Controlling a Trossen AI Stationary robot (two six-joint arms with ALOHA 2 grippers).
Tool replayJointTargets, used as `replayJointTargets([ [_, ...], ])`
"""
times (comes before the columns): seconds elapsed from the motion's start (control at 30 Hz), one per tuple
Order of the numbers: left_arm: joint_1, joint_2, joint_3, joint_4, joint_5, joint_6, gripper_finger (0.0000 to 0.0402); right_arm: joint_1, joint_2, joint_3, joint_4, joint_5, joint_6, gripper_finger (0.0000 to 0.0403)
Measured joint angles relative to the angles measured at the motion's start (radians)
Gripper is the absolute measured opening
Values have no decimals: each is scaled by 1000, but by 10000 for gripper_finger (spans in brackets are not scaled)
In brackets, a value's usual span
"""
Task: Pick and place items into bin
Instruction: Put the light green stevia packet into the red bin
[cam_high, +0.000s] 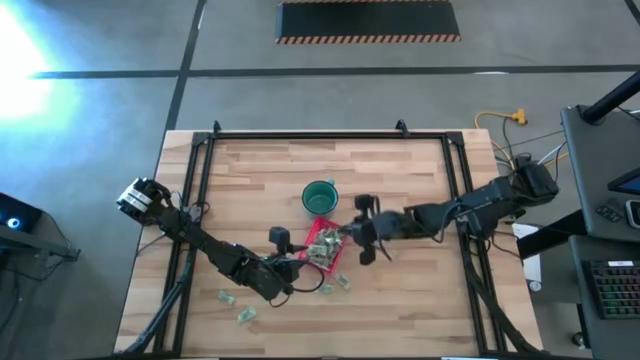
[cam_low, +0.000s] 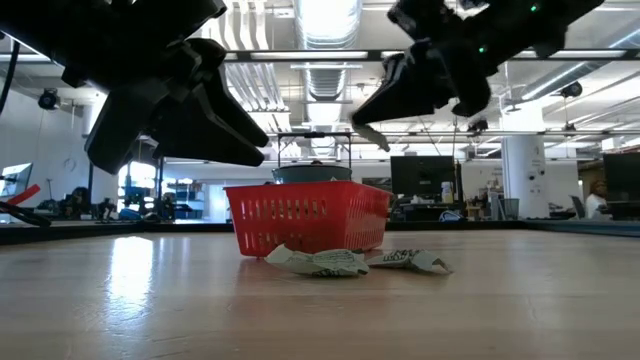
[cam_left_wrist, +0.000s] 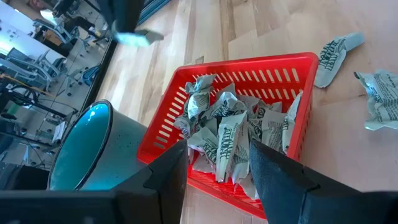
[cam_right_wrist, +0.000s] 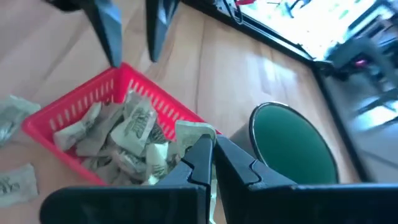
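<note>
The bin (cam_left_wrist: 186, 118) sits near the middle of the counter (cam_high: 400, 180), just in front of the cup (cam_high: 319, 196), and is already heaped with items (cam_left_wrist: 231, 134). The pile reaches the top of its low walls, so a piece dropped from height could, in my judgement, slide off the heap and land back outside.

The right end effector (cam_right_wrist: 210, 163) hangs over the bin's cup-side edge, its fingers pressed together on a thin packet (cam_right_wrist: 194, 134). That packet hangs near the rim between bin and cup; released there, it may fall into the cup or outside the wall.

The left end effector (cam_left_wrist: 217, 165) hovers over the opposite side of the bin with its fingers partly open and nothing between them. Both arms crowd the same small bin, so a clash of fingers looks possible, and a nudge could push the light bin across the smooth wood.

The bin is red plastic with slotted, lattice-like walls, oblong and shallow. The items are crinkled, pale green-and-white wrappers, flat and limp, likely slippery and easy to pinch only by an edge. Several loose packets (cam_high: 238, 306) lie on the counter in front of the bin. The cup is round, glossy and dark green with a teal inside. The counter is pale butcher-block wood.
</note>
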Motion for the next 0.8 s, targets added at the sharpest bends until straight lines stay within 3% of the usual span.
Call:
replayJointTargets([
  [0.33,0,0,-11,0,0,0,156,-81,0,-33,109,-164,32,8],
  [0.6,0,0,-10,0,0,0,156,-82,122,-38,262,-167,-11,8],
  [0.8,0,0,-11,1,0,0,156,-87,192,-1,269,-163,-57,9],
])
